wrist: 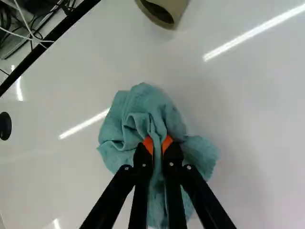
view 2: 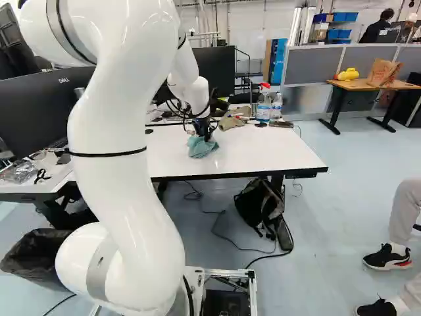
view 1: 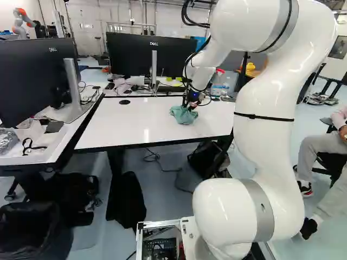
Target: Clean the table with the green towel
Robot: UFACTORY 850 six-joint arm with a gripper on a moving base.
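Observation:
My gripper (view 1: pixel 192 103) reaches down over the white table (view 1: pixel 119 122) in the left base view, at the bunched green towel (view 1: pixel 184 115). In the wrist view the gripper (wrist: pixel 157 145) is shut on a fold of the towel (wrist: pixel 143 112), pinched between both orange pads. The rest of the cloth spreads around and under the fingers, crumpled against the tabletop. The right base view shows the towel (view 2: pixel 201 147) under the gripper (view 2: pixel 205 131), with table surface on both sides of it.
Spray bottles (view 2: pixel 264 105) and a beige cloth-like item (view 2: pixel 231 121) stand or lie along the table's far side. Monitors (view 1: pixel 152 54) rise behind it. A side desk (view 1: pixel 38 146) adjoins at the left. Another robot (view 1: pixel 23 23) is far back; a backpack (view 2: pixel 263 207) lies on the floor.

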